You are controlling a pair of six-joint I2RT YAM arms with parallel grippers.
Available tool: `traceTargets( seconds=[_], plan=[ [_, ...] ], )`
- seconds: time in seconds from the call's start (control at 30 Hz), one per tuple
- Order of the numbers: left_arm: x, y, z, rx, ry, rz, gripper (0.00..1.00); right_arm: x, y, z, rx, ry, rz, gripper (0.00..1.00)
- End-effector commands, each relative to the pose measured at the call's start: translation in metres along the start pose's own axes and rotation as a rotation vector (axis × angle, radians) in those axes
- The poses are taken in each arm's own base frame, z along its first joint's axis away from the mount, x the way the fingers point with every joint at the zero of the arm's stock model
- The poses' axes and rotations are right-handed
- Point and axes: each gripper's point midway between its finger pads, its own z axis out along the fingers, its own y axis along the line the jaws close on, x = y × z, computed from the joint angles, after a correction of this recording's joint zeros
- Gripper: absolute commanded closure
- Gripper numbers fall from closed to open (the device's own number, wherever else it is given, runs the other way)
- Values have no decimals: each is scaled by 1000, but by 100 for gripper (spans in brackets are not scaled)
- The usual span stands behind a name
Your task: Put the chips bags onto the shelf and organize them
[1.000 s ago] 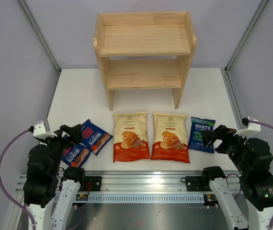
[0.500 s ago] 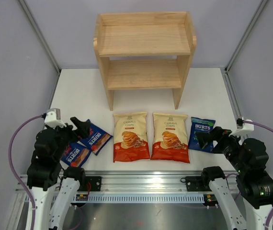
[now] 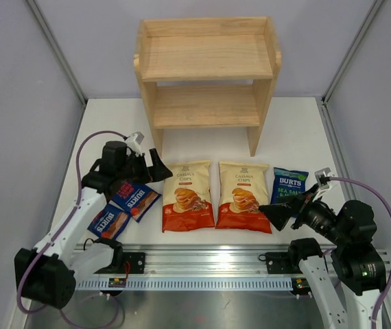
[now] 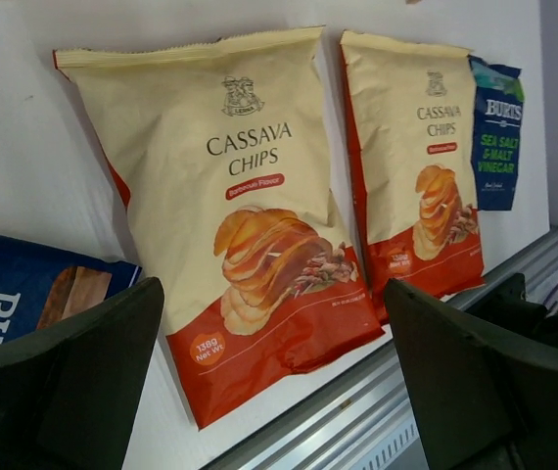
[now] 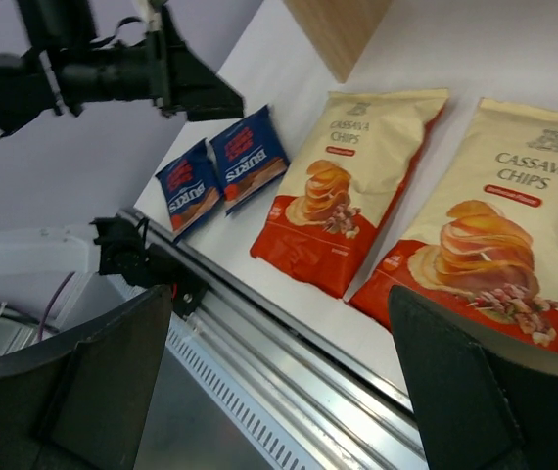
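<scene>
Left claw [image 3: 158, 166] wide apart beside left cassava bag [image 3: 188, 195]; right claw [image 3: 281, 211] apart too, lower right. Chips bags [image 3: 243, 197] flat on counter [image 3: 298, 137], shelf [image 3: 206, 68] top centre. Slick flat bag could slip pinch imo.

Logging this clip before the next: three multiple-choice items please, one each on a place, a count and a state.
1. Where does the green-lettered Burts bag lie? A) right of both Cassava Chips bags B) on the shelf's top tier C) between the Cassava bags
2. How many bags lie on the table? A) three B) five C) seven
3. The jaws of the left gripper are: A) shut on a Burts bag B) shut on a Cassava bag C) open, empty

1 A: it ends the row on the right.
2 B: two Cassava, that one, and two red-accented Burts bags; the shelf is bare.
3 C: the left wrist view shows them spread, nothing between.
</scene>
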Motion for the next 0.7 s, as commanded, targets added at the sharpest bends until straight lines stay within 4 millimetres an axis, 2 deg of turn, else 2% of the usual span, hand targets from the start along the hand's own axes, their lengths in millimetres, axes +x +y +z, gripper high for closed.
traceTargets(
  seconds=[0.0, 0.13, 0.23, 0.5, 0.67],
  plan=[
    [-21, -1, 18, -5, -57, 40, 1, 7, 42, -11, -240, 38, -64, 1],
    [-4, 29, 43, -92, 1, 13, 1, 17, 79, -33, -455, 57, -146, 1],
    [12, 42, 63, -97, 60, 2, 1, 21, 95, -48, -534, 50, -195, 1],
    [26, 60, 93, -101, 128, -2, 1, 19, 94, -45, -526, 62, -159, 0],
    [48, 76, 107, -125, 207, -35, 10, 19, 97, -48, -546, 66, -169, 1]
  ],
)
